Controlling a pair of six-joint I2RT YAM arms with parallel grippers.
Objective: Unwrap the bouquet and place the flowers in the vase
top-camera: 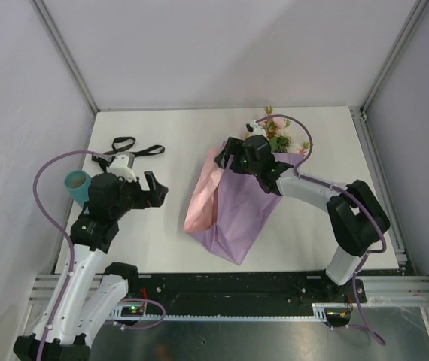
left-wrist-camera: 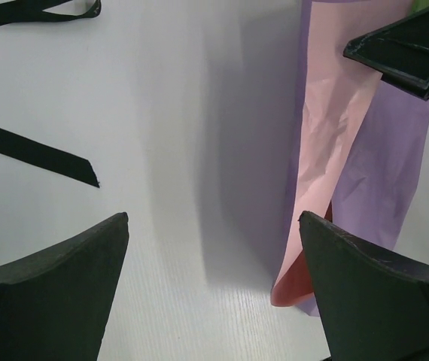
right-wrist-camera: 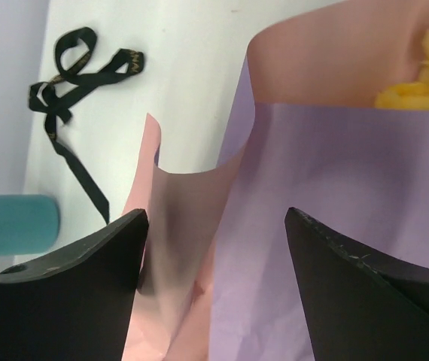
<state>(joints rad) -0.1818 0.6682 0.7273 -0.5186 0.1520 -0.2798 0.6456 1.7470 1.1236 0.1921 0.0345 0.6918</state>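
Observation:
The bouquet lies mid-table with its purple paper point(top-camera: 237, 207) loosened over the pink sheet point(top-camera: 203, 203). The flowers point(top-camera: 278, 135) poke out at its far end. A yellow rose point(right-wrist-camera: 418, 90) shows in the right wrist view. My right gripper point(top-camera: 228, 159) point(right-wrist-camera: 216, 212) hovers open over the wrap's upper left edge, above where pink point(right-wrist-camera: 177, 218) meets purple point(right-wrist-camera: 335, 173), gripping nothing. My left gripper point(top-camera: 154, 192) point(left-wrist-camera: 213, 218) stands wide open over bare table, left of the pink edge point(left-wrist-camera: 327, 150). The teal vase point(top-camera: 77, 184) point(right-wrist-camera: 15, 224) stands upright behind the left arm.
The untied black ribbon point(top-camera: 132, 147) point(left-wrist-camera: 41, 154) point(right-wrist-camera: 71, 83) lies at the back left, near the vase. Grey walls with metal posts enclose the white table point(top-camera: 162, 233). The right gripper's finger point(left-wrist-camera: 410, 49) shows at the top right of the left wrist view.

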